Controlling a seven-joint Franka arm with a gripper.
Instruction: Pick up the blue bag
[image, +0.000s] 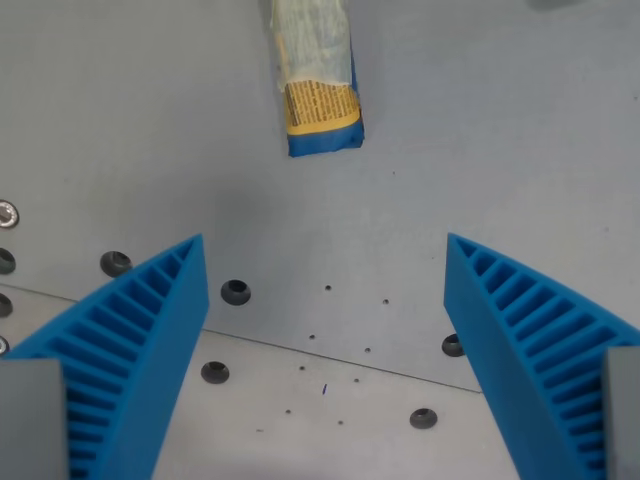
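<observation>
Grey metal table (480, 120) with bolt holes, blue bag (318, 80) beyond, hand (325, 250) wide apart, empty

flat grey metal tabletop (480, 130) fills the view. dark bolt holes (235, 292) and small pinholes dot its lower part. a thin seam (300, 347) runs diagonally across. light even, soft shadows.

A grey metal table (480, 150) dotted with bolt holes (235, 292) and a seam.
</observation>
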